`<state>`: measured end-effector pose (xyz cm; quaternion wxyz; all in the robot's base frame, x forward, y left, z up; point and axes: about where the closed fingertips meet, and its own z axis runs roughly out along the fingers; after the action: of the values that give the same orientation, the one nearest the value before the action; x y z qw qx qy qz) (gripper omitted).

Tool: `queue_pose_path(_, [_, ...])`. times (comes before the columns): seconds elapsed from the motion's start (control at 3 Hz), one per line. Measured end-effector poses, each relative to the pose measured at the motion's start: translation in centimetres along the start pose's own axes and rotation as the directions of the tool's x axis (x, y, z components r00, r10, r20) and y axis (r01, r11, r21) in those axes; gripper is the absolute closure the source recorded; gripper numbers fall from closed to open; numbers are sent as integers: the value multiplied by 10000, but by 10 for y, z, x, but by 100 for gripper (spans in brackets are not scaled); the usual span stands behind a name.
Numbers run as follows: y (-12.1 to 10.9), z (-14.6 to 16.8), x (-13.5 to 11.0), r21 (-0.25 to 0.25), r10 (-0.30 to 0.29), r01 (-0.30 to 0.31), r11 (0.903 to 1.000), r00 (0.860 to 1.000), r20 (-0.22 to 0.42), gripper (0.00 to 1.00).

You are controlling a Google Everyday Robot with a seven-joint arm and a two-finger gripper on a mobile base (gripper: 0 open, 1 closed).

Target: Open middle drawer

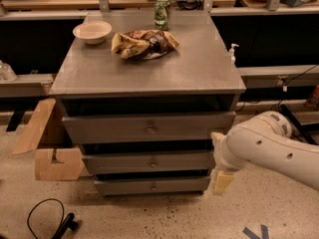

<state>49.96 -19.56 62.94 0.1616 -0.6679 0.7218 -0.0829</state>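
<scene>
Presently the gripper (222, 180) is seen low at the cabinet's (79, 78) right front corner, just beside the right end of the middle drawer (114, 162). It is fully open. The drawer lies between the top drawer (104, 128) and the bottom drawer (119, 186), and it appears fully shut, so the step in hand is judged to be the reach for its handle.

The knob (153, 162) is set at the centre of the front, well to the left of the gripper. The gripper should be carried leftward along the front and held level with that knob, so that neither the knob above nor the one below is taken by mistake. A small round knob is easily slipped off, so it should be gripped squarely and pulled straight out, in line with the drawer's travel.

A steady pull is advised, since a can (162, 13) stands upright at the back of the top, behind a bag (143, 44) and beside a bowl (92, 32).
</scene>
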Motion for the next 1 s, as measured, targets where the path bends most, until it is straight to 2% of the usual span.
queue_pose_path(0.33, [7, 45, -3, -302, -777, 776, 9965, 9970, -14, 0])
queue_pose_path(1.0, [2, 115, -10, -660, -1473, 1496, 9865, 9884, 377, 0])
